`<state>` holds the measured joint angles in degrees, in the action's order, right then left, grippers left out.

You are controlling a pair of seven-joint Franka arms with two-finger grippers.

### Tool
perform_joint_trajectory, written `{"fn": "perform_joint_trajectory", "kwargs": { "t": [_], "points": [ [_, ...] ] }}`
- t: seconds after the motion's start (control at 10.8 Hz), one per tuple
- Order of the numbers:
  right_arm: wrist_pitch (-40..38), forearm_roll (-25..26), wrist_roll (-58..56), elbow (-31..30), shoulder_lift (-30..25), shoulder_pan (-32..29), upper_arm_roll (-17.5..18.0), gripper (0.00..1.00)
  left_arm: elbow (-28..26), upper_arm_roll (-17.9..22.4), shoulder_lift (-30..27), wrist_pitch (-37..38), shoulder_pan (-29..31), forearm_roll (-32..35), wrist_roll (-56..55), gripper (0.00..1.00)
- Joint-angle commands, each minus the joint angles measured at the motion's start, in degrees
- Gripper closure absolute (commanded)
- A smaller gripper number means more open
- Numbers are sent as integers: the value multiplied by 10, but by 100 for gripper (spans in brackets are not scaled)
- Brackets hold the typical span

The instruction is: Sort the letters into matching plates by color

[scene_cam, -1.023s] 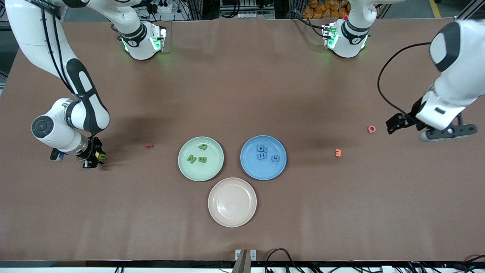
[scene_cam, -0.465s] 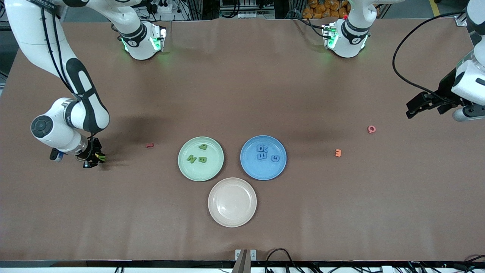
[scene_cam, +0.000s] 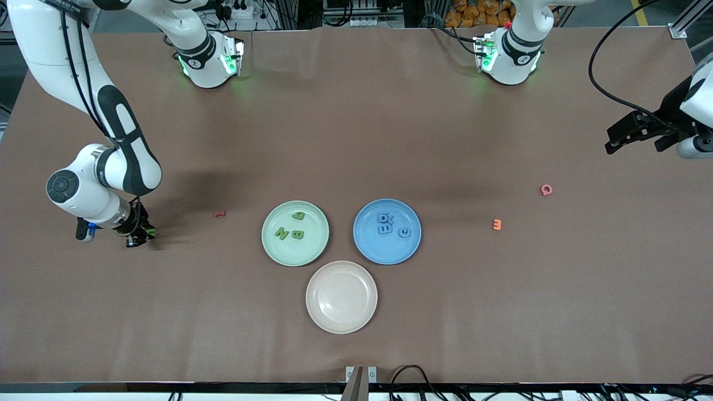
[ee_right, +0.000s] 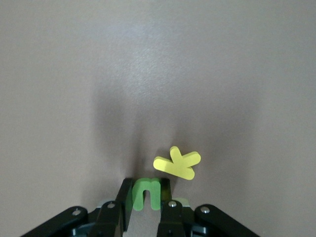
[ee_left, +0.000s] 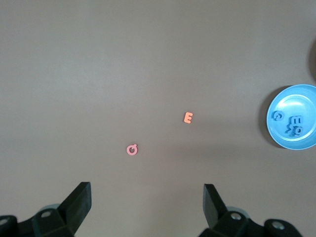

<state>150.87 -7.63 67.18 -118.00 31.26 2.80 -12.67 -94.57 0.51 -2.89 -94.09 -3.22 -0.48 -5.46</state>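
1. Fingers of the right gripper [ee_right: 146, 195] pinch a small green letter [ee_right: 146, 192] between them, low over the tabletop [scene_cam: 356, 139] toward the right arm's end; we see this best in the right wrist view, where a yellow letter [ee_right: 177, 163] lies just beside the held one, apart from the fingers.
2. We judge this green letter to be the piece in hand, bound for the pale green plate [scene_cam: 295, 233], which sits well apart from the gripper, toward the middle of the tabletop.
3. Three green letters [scene_cam: 291, 227] already lie in that plate, and the blue plate [scene_cam: 387, 231] beside it holds a cluster of blue letters [scene_cam: 390, 225]; so most of the sort looks done.
4. We see no other green or blue letter loose on the tabletop, so this one may be the last matching piece.
5. A beige plate [scene_cam: 341, 297], nearer the front camera than the other two, holds nothing.
6. Off-colour pieces remain out: a red letter [scene_cam: 220, 213] near the green plate, an orange letter [scene_cam: 497, 224] and a pink letter [scene_cam: 546, 190] toward the left arm's end.
7. We find the left gripper [ee_left: 145, 202] waiting in the air near that end, over bare tabletop, its fingers spread wide and holding nothing.
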Motion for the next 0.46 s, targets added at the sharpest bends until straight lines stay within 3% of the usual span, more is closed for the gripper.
{"fn": "perform_joint_trajectory", "kwargs": {
  "t": [0.0,0.37],
  "points": [
    [-25,-3,-71,0,-6,-1,7,100,17,3,3,22,3,-18,18,0],
    [-167,-4,-299,56,-22,-4,6,100,33,4,5,22,4,-16,19,0]
  ]
}}
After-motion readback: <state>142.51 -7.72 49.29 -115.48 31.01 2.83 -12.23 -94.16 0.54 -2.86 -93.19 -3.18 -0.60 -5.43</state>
